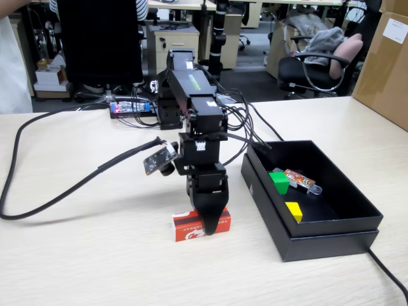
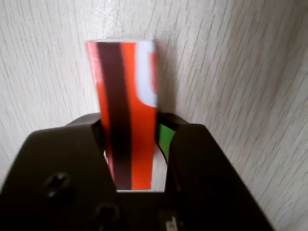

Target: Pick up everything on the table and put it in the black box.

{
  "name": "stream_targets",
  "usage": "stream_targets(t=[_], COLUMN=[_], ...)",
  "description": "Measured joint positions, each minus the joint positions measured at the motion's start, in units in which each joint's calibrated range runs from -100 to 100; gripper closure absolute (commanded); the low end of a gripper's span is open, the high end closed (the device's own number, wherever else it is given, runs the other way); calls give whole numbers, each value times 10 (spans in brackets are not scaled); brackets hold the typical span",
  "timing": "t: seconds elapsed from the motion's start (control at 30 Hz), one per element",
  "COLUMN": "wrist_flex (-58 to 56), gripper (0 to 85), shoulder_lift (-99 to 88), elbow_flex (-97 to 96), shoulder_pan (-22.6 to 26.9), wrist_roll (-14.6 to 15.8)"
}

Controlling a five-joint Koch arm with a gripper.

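The red carton (image 1: 185, 228) with white print lies on the pale wood table (image 1: 95, 274), left of the black box (image 1: 331, 233). My gripper (image 1: 209, 226) points straight down over the carton's right part. In the wrist view the carton (image 2: 139, 72) runs between the jaws of my gripper (image 2: 137, 120). The left jaw is against it and the right jaw's tip is too, so the gripper is closed on it. The green cube (image 1: 279, 182) and the yellow cube (image 1: 294, 211) lie inside the black box.
An orange-patterned stick (image 1: 301, 180) lies in the box beside the green cube. A thick black cable (image 1: 64, 191) curves across the table's left. A circuit board (image 1: 131, 107) sits behind the arm. A brown carton (image 1: 386, 64) stands at the far right.
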Motion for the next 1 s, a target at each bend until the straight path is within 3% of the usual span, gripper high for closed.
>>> stream_targets(t=[0.1,0.53,0.77,1.0], wrist_flex=[0,-17,-52,-53], gripper=[846,846,845,845], shoulder_lift=[1,-76,-328,-447], elbow_flex=[-5,-6,-106,-150], shoulder_pan=[-1,6,69,128], wrist_roll=[0,1,20,42])
